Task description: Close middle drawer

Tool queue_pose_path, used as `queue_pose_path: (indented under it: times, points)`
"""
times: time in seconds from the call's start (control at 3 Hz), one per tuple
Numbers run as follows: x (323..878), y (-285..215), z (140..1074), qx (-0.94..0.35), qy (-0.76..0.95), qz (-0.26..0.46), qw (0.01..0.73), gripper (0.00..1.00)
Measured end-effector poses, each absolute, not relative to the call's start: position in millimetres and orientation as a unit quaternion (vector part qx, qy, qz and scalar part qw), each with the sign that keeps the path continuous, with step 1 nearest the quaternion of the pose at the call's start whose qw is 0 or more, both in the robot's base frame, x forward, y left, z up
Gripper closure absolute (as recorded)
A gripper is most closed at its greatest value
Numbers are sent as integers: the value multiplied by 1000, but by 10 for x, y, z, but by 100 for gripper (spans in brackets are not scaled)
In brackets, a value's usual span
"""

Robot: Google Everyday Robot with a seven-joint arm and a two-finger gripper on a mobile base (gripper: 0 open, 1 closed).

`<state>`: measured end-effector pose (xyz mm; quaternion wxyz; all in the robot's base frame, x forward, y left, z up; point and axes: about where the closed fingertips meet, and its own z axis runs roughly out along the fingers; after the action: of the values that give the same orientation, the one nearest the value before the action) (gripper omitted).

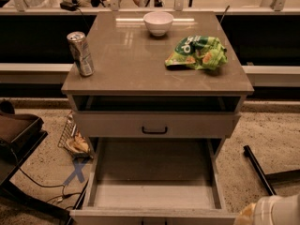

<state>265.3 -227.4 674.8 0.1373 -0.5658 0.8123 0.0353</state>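
The middle drawer (154,191) is pulled far out toward me, below the uppermost handled front (154,124). It is wide, shallow and grey-beige, and its inside looks empty. Its front edge (154,216) runs along the bottom of the camera view, and its handle is cut off there. A pale, rounded part of my arm and gripper (272,212) shows in the bottom right corner. It is at the drawer's front right corner.
On the cabinet top (140,69) stand a drink can (81,53) at the left, a white bowl (158,22) at the back and a green snack bag (198,52) at the right. A black bar (258,168) lies on the floor at right. A wire basket (75,137) and dark furniture (18,135) are at left.
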Motion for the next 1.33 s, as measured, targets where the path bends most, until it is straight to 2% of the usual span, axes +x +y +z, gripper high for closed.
queue_pose_path:
  times: [0.33, 1.0, 1.33]
  points:
    - [2545, -2305, 6624, -565, 815, 39, 123, 100]
    - [2562, -2239, 6354, -564, 816, 53, 117, 100]
    - [2597, -2182, 5514, -559, 817, 94, 105, 100]
